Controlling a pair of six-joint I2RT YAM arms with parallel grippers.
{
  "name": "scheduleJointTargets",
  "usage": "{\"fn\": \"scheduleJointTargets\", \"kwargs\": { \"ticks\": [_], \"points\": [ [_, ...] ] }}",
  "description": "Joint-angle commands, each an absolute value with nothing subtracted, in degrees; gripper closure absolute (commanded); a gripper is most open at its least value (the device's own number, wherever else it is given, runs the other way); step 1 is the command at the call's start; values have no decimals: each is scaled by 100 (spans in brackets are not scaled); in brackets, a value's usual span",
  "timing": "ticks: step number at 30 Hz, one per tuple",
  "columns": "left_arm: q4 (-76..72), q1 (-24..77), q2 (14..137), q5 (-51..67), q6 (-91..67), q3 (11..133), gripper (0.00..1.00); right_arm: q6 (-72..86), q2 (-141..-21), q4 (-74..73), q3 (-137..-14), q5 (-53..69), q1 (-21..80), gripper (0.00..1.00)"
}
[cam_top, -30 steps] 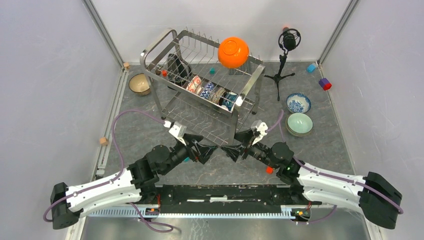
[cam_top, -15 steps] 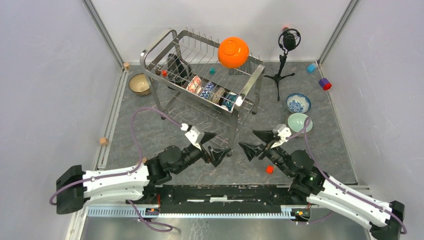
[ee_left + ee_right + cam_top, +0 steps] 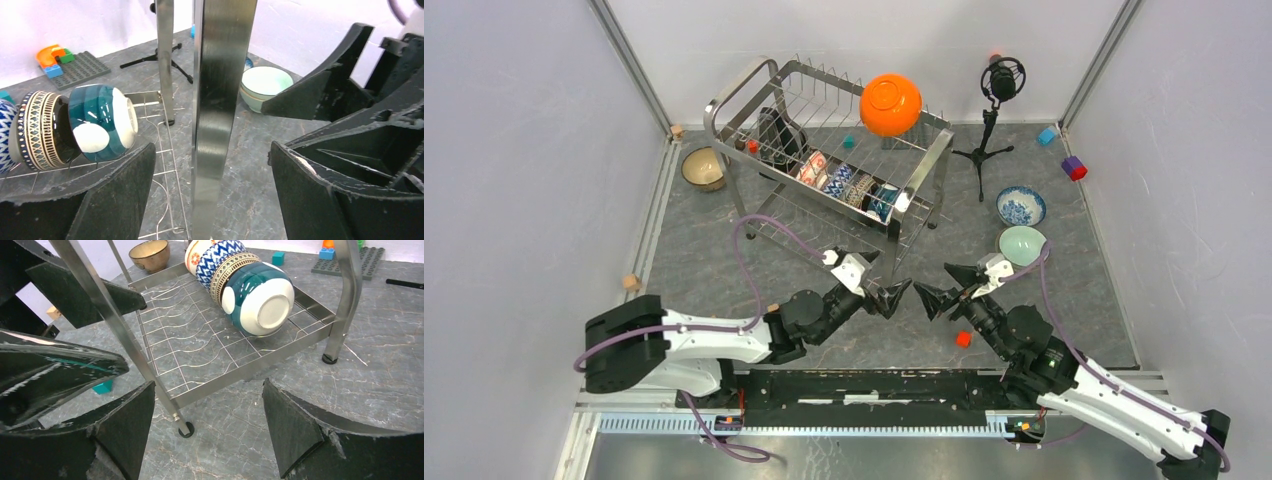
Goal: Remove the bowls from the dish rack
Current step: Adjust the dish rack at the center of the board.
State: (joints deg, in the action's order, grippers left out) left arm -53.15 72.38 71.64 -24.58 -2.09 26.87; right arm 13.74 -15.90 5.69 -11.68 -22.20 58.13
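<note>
Heads up, our left gripper (image 3: 211,150) is spread wide and empty around the dish rack (image 3: 824,100)'s front leg (image 3: 220,100), and the right gripper (image 3: 207,385), also spread and empty, is just beside it, so reaching for the bowls (image 3: 240,280) on the lower tier we could easily snag that leg or bump each other.

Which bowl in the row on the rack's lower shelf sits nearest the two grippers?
The teal-and-white bowl, last in the row, white base facing outward; the patterned bowls stand behind it.
</note>
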Motion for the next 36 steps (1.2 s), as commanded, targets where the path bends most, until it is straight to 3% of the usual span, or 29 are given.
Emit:
{"fn": "scheduleJointTargets", "kwargs": {
  "ticks": [1,6,13,17,20,29,36],
  "points": [
    [-6615,7311,7670,-3146,391,2937,12,1451,-1449,628,-1102,-2494,5840,17],
    [-6759,7328,7981,-3184,406,3044,20,1485,-1363,606,-1094,-2499,5844,17],
    [-6594,7345,7987,-2985,387,3054,45,1503,-1373,649,-1054,-2561,5845,17],
    [-6574,7384,7973,-2997,409,3016,67,1505,-1415,685,-1043,-2575,5844,17],
    [-6568,7420,7909,-3015,439,2946,77,1479,-1460,695,-1054,-2617,5845,17],
    [-6095,7533,7129,-3129,69,2457,88,1283,-1551,849,-1051,-2730,5842,16],
    [-4724,7607,5973,-2883,-386,2221,92,1003,-1488,899,-1110,-2825,5844,16]
  ]
}}
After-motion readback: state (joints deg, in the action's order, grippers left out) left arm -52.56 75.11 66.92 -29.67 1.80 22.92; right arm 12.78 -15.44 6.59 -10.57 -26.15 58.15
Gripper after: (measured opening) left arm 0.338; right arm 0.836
